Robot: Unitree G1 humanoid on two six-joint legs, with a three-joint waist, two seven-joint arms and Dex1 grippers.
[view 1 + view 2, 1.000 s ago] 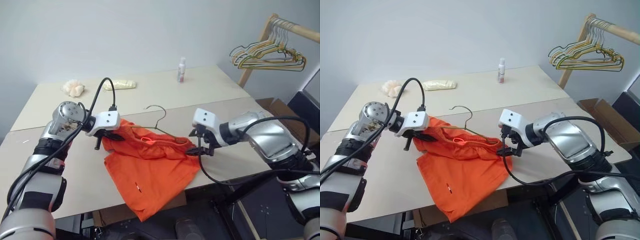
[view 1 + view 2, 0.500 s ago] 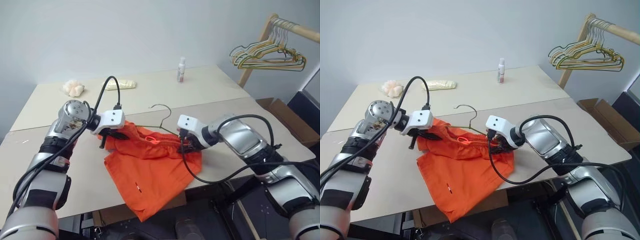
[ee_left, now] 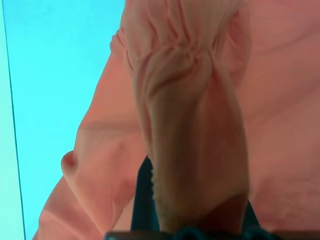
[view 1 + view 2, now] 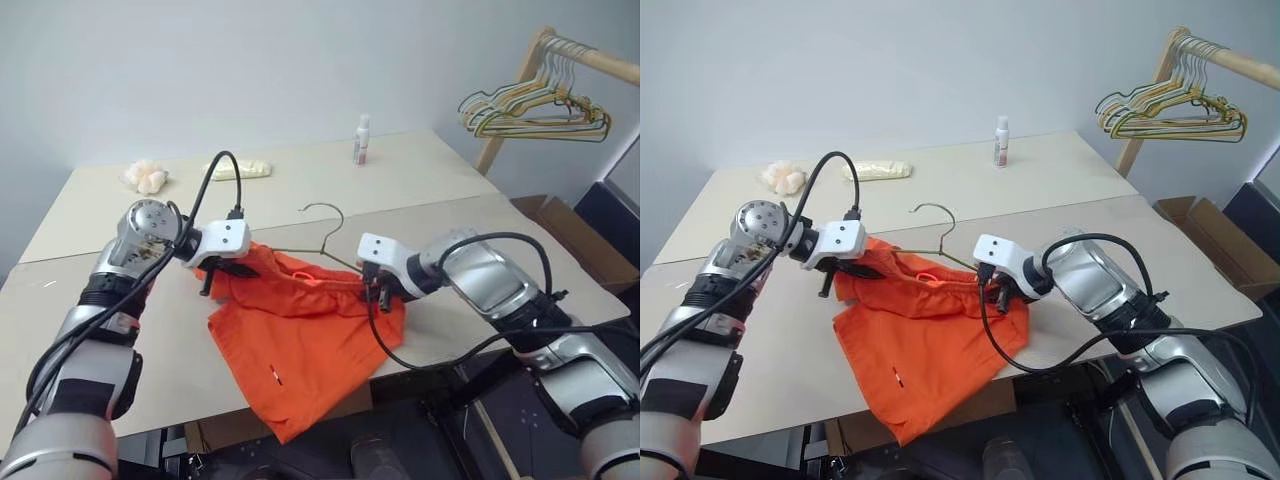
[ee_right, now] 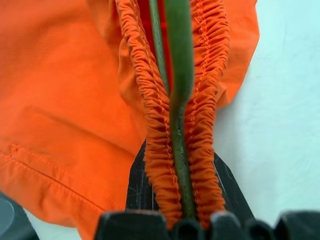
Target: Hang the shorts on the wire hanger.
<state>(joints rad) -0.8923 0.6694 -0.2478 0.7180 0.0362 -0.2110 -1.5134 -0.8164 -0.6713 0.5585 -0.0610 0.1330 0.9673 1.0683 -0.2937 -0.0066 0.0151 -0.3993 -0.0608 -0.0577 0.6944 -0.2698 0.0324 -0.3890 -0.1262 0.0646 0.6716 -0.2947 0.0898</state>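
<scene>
The orange shorts (image 4: 300, 340) lie on the front part of the bench (image 4: 450, 330), and their lower end hangs over the front edge. The hanger (image 4: 322, 240) is thin green wire. Its hook sticks up above the waistband in the middle, and its wire goes down into the top of the shorts. The left end effector (image 4: 222, 272) is at the left corner of the waistband. Its fingers are closed on a bunch of the cloth there, and in the left wrist view the gathered cloth (image 3: 195, 125) sits right between them. The right end effector (image 4: 378, 292) is at the right corner of the waistband. In the right wrist view its fingers (image 5: 137, 185) are pinched shut on the folded waistband (image 5: 160, 150), and the hanger wire (image 5: 177, 125) runs down between the two folds, so it grips both the shorts and the wire. The waistband is stretched a bit between the two end effectors. Far back on the bench there is a small white bottle (image 4: 361, 138), a pale yellow thing (image 4: 238, 170) and a fluffy cream lump (image 4: 147, 176). Off to the right, a bunch of yellow and green hangers (image 4: 535, 105) hangs from a wooden rack (image 4: 520, 70), and a cardboard box (image 4: 570, 225) sits on the floor below it
</scene>
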